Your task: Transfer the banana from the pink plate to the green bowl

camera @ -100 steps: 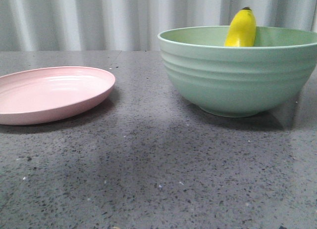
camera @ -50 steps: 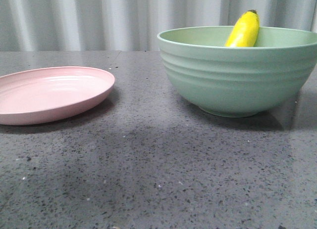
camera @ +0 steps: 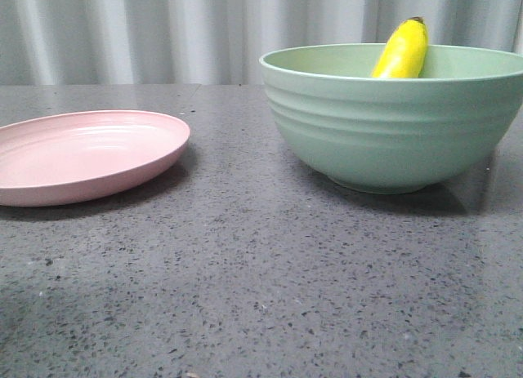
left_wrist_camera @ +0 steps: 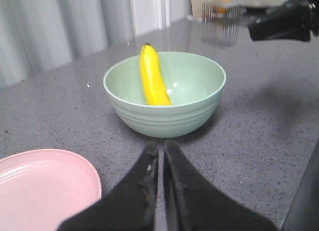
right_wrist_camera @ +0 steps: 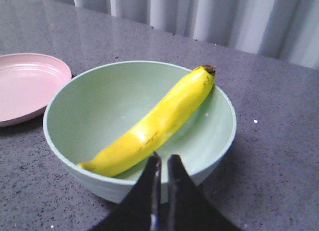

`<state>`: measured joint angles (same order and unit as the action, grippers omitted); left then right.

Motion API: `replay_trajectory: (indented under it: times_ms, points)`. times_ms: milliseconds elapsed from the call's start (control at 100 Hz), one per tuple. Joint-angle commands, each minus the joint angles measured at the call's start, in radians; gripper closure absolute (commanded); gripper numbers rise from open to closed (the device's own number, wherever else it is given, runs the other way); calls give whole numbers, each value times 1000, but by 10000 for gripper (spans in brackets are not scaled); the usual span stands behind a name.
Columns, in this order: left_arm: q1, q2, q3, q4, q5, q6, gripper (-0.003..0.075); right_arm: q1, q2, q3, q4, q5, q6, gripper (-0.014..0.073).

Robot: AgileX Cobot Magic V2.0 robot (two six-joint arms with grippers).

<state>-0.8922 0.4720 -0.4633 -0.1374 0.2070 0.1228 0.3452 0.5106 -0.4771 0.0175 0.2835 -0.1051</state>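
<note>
You see a glossy plastic-looking banana (right_wrist_camera: 158, 122), matte green bowl (camera: 392, 133), faintly shiny pink plate (camera: 86, 155), speckled stone-like counter (camera: 261, 296).

The front camera sat low, near table (camera: 261, 296) level, and faced forward toward a pale curtain (camera: 163, 31), taking the green bowl (camera: 392, 125) and pink plate (camera: 82, 153) almost side-on. The left wrist camera looked down over its closed fingers (left_wrist_camera: 149, 191) from farther back, facing the bowl (left_wrist_camera: 164, 111). The right wrist camera hung close above the bowl (right_wrist_camera: 79, 106), looking into it. All three views shared bowl, plate and banana (right_wrist_camera: 154, 121).
</note>
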Motion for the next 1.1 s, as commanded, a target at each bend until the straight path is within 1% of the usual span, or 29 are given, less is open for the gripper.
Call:
replay_trajectory:
  times_ms: [0, 100, 200, 390, 930, 1020, 1090]
  points:
    - [-4, -83, 67, -13, -170, -10, 741, -6, -100, 65, -1, -160, -4, 657]
    - [-4, -180, 162, -13, -226, -10, 741, -6, -215, 150, -1, -198, -4, 657]
    - [-4, -245, 224, -13, -247, -10, 741, -6, -326, 215, -1, -227, -4, 657]
    - [-4, -280, 254, -13, -250, -10, 741, -6, -447, 268, -1, -195, -4, 657]
    - [-4, -280, 263, -13, -252, -10, 741, -6, -454, 268, -1, -188, -4, 657]
    - [23, -282, 283, -13, -311, -10, 741, -6, -454, 268, -1, -188, -4, 657]
    - [69, -284, 323, -13, -408, -10, 741, -6, -454, 268, -1, -188, -4, 657]
